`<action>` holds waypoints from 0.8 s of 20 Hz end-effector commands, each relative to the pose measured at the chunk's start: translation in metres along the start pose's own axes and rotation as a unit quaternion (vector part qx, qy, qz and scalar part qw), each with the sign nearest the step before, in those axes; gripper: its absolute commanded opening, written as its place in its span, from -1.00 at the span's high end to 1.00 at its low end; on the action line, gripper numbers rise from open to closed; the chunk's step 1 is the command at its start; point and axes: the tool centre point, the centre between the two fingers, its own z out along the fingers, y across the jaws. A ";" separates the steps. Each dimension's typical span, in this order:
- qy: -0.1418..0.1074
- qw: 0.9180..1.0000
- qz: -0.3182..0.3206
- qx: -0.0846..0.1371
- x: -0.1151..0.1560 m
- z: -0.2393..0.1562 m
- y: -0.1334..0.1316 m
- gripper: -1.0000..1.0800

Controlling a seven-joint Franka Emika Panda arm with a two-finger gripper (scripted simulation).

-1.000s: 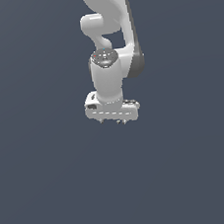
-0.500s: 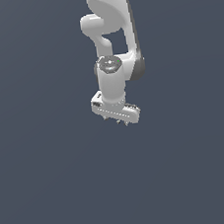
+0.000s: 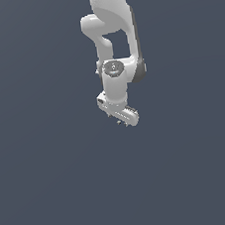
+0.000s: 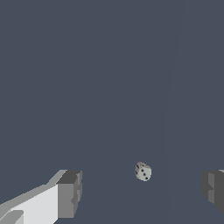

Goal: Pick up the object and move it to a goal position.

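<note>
While my claw (image 4: pixel 140 192) hangs with its fingers (image 4: pixel 69 193) spread wide apart and nothing between them, the step in hand looks like the approach, so I judge I should come straight down, keep the gap centred over the die (image 4: pixel 143 171), and close only once both pads flank it squarely. Seen from my wrist, the small pale die with dark pips lies on the dark surface (image 4: pixel 109 78) below me, apart from both fingers, roughly between them though nearer the one at the picture's edge.
</note>
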 end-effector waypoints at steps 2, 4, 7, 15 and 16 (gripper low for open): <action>0.000 0.999 0.046 -0.002 -0.010 0.010 0.005 -0.92; 0.000 0.998 0.068 -0.003 -0.015 0.014 0.008 -0.92; 0.000 0.995 0.096 -0.004 -0.020 0.020 0.012 -0.92; 0.000 0.990 0.140 -0.006 -0.030 0.028 0.019 -0.92; 0.000 0.990 0.143 -0.006 -0.030 0.029 0.019 -0.92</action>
